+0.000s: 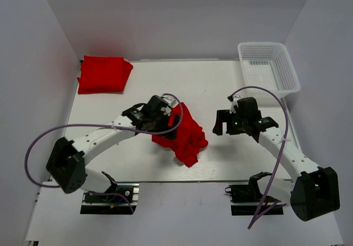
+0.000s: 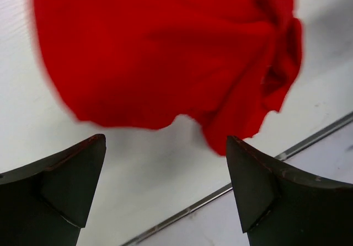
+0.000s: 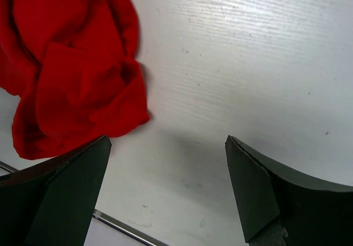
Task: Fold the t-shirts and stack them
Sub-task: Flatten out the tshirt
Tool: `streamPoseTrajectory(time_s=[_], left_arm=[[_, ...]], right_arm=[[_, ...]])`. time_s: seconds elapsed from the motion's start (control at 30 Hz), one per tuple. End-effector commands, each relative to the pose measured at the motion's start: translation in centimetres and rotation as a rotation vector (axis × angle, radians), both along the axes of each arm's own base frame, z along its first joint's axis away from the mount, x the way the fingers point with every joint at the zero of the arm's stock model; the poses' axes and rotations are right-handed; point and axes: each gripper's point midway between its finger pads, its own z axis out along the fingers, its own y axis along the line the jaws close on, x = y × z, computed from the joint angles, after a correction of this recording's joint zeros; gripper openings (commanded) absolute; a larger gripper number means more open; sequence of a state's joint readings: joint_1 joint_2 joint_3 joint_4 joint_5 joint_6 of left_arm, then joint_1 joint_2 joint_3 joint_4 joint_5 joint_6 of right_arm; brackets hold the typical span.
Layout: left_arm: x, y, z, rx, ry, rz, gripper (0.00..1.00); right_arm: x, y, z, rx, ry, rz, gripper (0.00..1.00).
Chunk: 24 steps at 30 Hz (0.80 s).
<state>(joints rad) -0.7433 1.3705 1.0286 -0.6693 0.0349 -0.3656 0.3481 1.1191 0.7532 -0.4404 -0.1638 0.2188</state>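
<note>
Left gripper (image 1: 167, 115): wide open, holding nothing. In the left wrist view my two fingers (image 2: 66, 180) stand far apart w/ only bare bench (image 1: 209, 86) in the gap. The crumpled t-shirt (image 1: 187, 135) lies just ahead of the tips. It doesn't look to be touching either one, but its edge is blurred there so I can't be sure. From the top view this gripper sits over the shirt's back-left part, w/ my left arm reaching in from the near-left corner.

Right gripper (image 1: 223, 126): also spread fully, empty. In the right wrist view both fingers (image 3: 60, 196) are apart w/ plain bench btwn them. The same shirt shows at the upper left of that frame, clear of my tips. From above, this gripper is just right of the shirt, pointing toward it, w/ a strip of bare bench btwn the two.

The crumpled t-shirt is bright red and bunched up w/ deep creases, neither flat nor folded. It lies approx mid-bench, a bit toward the near edge, btwn my two grippers.

The folded t-shirt stack (image 1: 103, 74) is a neat red rectangle in the back-left corner of the bench, well apart from both grippers. I can't tell how many shirts are in it.

The white mesh basket (image 1: 269, 67) is at the back-right corner, w/ its right side over the bench edge.
</note>
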Motion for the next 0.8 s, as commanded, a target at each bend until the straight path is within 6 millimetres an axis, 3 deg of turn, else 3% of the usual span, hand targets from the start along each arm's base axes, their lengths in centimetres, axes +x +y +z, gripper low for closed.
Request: streamPoseTrajectory(time_s=[0.0,0.2,0.23,0.37,0.6,0.7,0.73,0.77], left_arm=[[-0.9,-5.7,1.5,-0.092,-0.041,-0.186,1.0],[-1.8,-7.7,1.4,-0.076,-0.073,-0.224,1.0],[-1.8,-7.5,0.0,-0.043,-0.043,-0.21,1.0],[-1.9,-7.9,-1.7,0.047,-0.029,-0.202,0.96],[-2.2,-7.7,-3.3,0.075,-0.039,-0.194,0.88],[-2.4,-7.5,-4.4,0.096,-0.015,-0.188,0.73],[-2.2,-7.6,-4.3,0.089,-0.025,-0.173,0.57],[-2.2,-7.6,-4.5,0.087,-0.027,-0.172,0.49]], right_arm=[[-0.5,0.4,0.6,0.057,-0.022,-0.021,0.9],[-1.0,1.7,0.7,0.135,0.004,-0.007,0.9],[-1.0,1.9,0.9,0.152,0.007,0.003,0.9],[-0.9,3.2,1.4,0.211,0.005,0.042,0.9],[-0.9,5.7,1.6,0.312,0.053,0.11,0.9],[-0.8,6.8,1.8,0.341,0.06,0.131,0.9],[-0.7,7.1,1.4,0.341,0.078,0.138,0.9],[-0.8,7.5,1.4,0.345,0.084,0.153,0.9]])
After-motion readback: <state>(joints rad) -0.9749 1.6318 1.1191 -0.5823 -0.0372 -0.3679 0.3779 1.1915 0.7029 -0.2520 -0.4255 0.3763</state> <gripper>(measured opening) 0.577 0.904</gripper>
